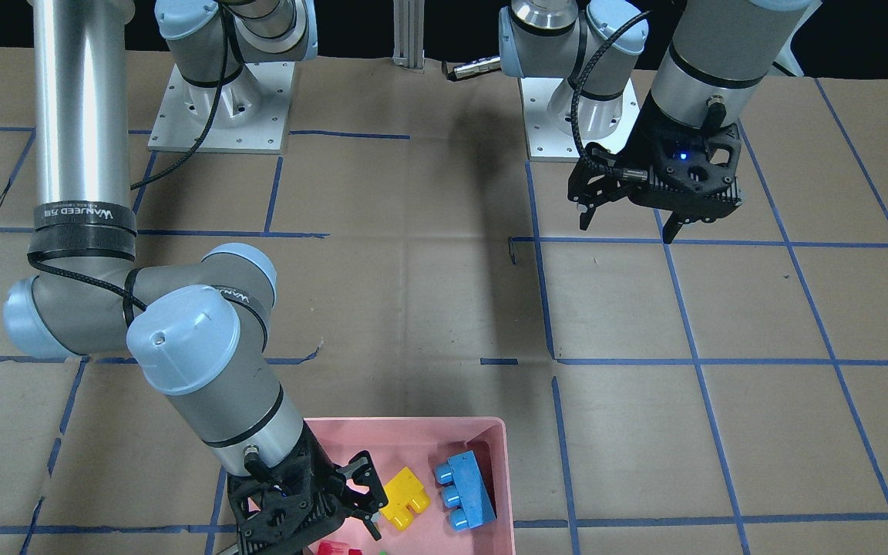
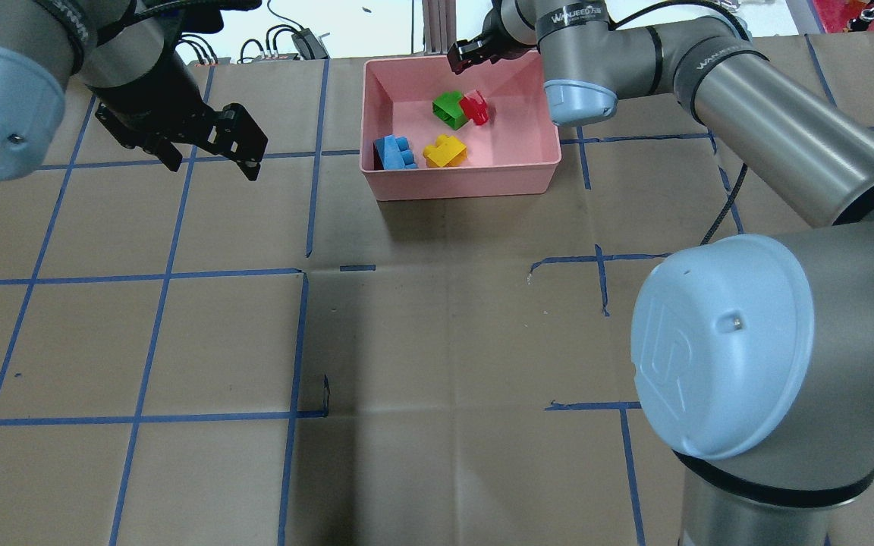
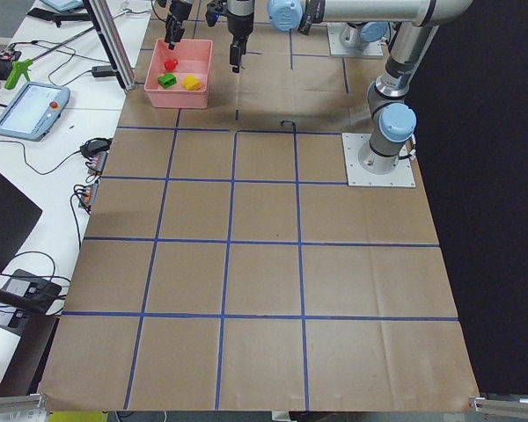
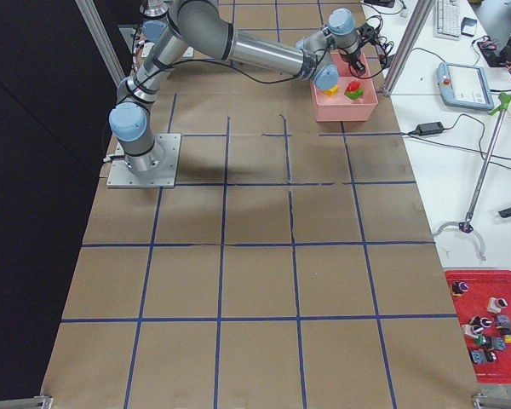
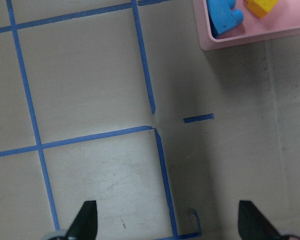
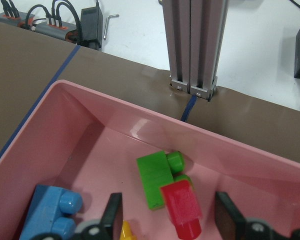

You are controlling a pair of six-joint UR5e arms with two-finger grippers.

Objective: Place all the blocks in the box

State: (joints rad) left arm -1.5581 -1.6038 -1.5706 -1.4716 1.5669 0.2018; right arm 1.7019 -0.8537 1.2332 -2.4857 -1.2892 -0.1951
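Note:
The pink box [image 2: 460, 182] stands at the table's far middle. In it lie the green block [image 2: 448, 108], the red block [image 2: 475, 108] touching it, the light-blue block [image 2: 395, 152] and the yellow block [image 2: 444, 152]. My right gripper [image 2: 475, 51] hangs open and empty over the box's far side. In the right wrist view its fingers [image 6: 112, 217] straddle the red block [image 6: 182, 207] from above, with the green block [image 6: 155, 180] beside it. My left gripper [image 2: 215, 167] is open and empty above bare table, left of the box; it also shows in the front view [image 1: 627, 230].
An aluminium post [image 6: 192, 45] stands just behind the box, with cables and adapters on the white bench beyond. Blue tape lines [image 5: 145, 65] grid the brown table. A teach pendant [image 3: 31, 110] lies off the table's far side.

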